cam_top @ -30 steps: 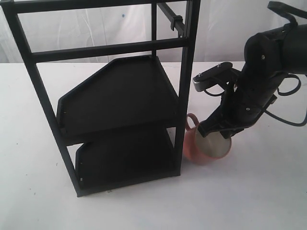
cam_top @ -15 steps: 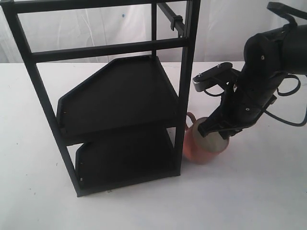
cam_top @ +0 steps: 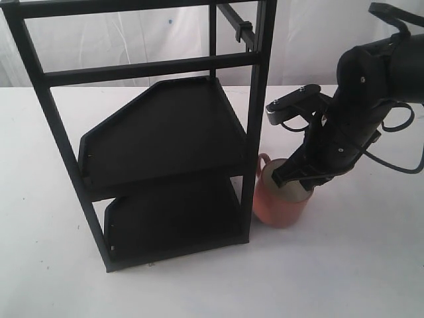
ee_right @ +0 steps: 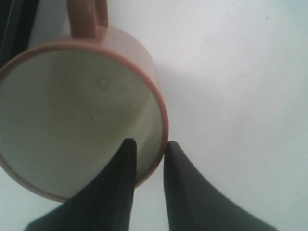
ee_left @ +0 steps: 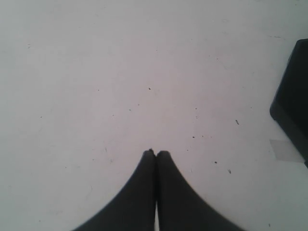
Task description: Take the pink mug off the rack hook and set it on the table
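The right gripper (ee_right: 148,143) has let go of the rim of the salmon-pink ceramic mug (cam_top: 279,207) so it sets upright on the white tabletop (cam_top: 358,265); the left gripper (ee_left: 155,153) sits closed, empty.

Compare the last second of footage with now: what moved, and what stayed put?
The pink mug, tilted with its cream inside showing a second ago, has been swung upright on the table beside the rack. The right gripper has let go of its rim, one finger inside, one outside. The rack and rack hook have not moved.
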`<state>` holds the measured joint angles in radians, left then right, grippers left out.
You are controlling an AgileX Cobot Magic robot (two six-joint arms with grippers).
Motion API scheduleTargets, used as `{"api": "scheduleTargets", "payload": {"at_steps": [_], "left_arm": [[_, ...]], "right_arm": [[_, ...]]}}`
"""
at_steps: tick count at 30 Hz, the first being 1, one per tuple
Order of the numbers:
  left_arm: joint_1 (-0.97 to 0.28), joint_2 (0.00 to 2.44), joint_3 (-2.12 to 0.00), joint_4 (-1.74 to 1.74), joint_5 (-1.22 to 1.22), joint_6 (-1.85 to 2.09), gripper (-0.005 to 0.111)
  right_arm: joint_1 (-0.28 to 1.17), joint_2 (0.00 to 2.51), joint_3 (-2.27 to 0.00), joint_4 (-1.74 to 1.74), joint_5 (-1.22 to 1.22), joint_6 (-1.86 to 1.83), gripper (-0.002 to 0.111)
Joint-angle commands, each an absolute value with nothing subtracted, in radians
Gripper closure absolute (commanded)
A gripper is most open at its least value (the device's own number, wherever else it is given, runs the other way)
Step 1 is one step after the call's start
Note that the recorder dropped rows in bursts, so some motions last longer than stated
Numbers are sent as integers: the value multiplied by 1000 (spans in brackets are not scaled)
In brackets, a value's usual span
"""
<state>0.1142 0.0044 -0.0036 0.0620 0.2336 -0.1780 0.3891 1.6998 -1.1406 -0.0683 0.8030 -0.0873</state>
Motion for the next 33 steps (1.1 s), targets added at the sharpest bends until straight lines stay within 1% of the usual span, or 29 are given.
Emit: {"api": "scheduleTargets", "payload": {"at_steps": [1,8,15,30,33], "left_arm": [[107,0,0,62,233,-179,107],[107,0,0,62,233,-179,107],[107,0,0,62,233,-179,107],[107,0,0,62,233,-179,107],[107,0,0,62,233,-179,107]], "right_arm": [[388,1698,-1144,-71,802,-82,88],[388,1698,-1144,-71,798,-45,84],[388,1692,-1144,-71,798,-38,76],[388,1529,-1220,-81,827,-18,76],[385,1526,-1218,-113,813,-18,79]]}}
